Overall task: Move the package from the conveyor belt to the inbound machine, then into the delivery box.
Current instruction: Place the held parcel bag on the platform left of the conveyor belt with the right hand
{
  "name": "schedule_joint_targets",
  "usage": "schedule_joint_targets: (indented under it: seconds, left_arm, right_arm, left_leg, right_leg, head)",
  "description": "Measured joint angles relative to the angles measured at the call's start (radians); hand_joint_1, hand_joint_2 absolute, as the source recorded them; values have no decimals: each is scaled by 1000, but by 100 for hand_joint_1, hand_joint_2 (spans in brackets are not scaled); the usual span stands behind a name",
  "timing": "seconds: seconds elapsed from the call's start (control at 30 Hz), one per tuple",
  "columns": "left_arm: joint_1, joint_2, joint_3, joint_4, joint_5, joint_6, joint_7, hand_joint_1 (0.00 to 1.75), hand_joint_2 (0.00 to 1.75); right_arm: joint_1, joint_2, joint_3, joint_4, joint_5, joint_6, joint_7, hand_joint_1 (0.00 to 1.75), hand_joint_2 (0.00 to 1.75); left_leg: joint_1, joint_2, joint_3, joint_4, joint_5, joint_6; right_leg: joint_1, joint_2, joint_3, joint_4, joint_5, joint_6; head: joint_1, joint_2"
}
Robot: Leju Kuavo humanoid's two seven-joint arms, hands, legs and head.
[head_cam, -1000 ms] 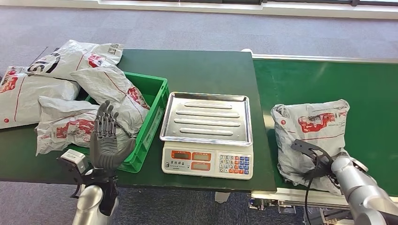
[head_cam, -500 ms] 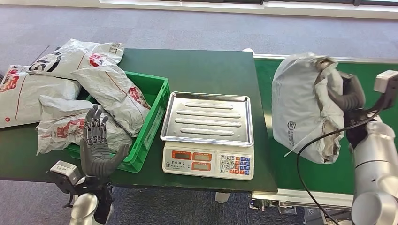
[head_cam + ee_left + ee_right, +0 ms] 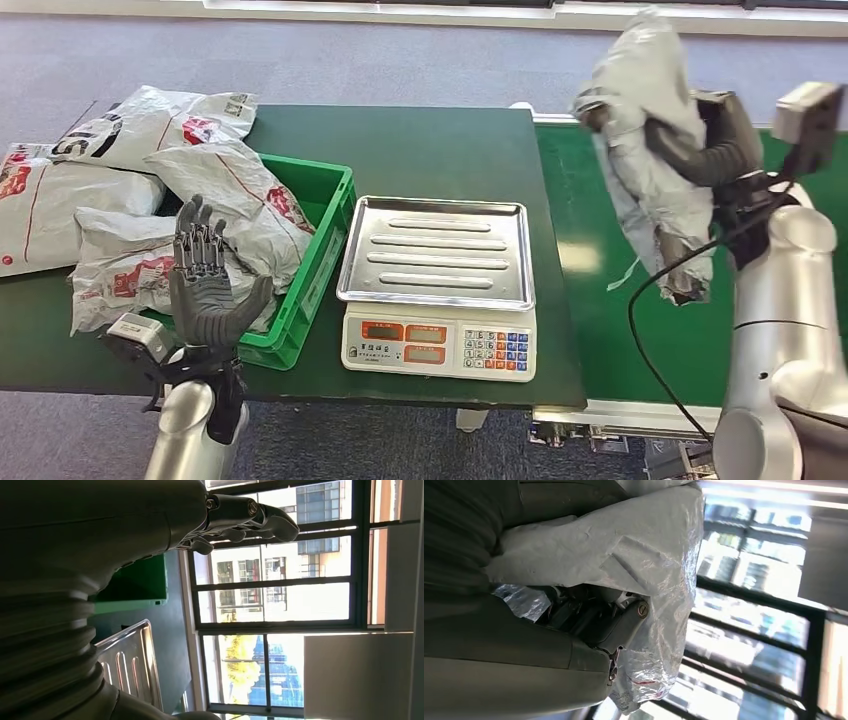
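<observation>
The package point(image 3: 652, 140) is showing silver-grey plastic with darker creases. The conveyor belt point(image 3: 790, 330) is showing plain dark green, edged in pale metal. The table point(image 3: 430, 140) is showing a darker green top. The scale point(image 3: 436, 290) is showing a ribbed silver tray over a white base with orange displays and blue, red and white keys. The bin point(image 3: 318, 260) at the table's left edge is showing bright green. The bags point(image 3: 130, 125) are showing grey-white with red and black print.

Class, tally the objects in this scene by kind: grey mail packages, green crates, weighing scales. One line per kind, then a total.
Grey mail packages: 5: one held up by the right robot hand, four at left
Green crates: 1
Weighing scales: 1
Total: 7
</observation>
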Motion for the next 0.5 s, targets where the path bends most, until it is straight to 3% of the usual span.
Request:
schedule_joint_targets:
  seconds: [0.13,0.27,0.5]
  left_arm:
    - [0,1,0,-22,-18,-1,2,0,175]
    - [10,2,6,-52,-30,5,9,0,175]
    - [25,2,16,-80,-35,6,15,0,175]
  right_arm:
    - [-54,119,191,116,61,0,99,175,175]
    - [-75,226,307,220,74,2,132,175,175]
    - [-98,280,377,300,70,2,132,175,175]
  left_leg:
    - [1,7,2,-1,0,-4]
    - [5,0,1,-1,2,-6]
    - [6,-4,-1,-1,2,-6]
  right_leg:
    - [2,7,-2,0,1,-3]
    - [6,0,-2,0,0,-6]
    - [6,-3,-2,0,-1,-6]
  head:
    - [-1,0]
    - [-1,0]
    - [0,0]
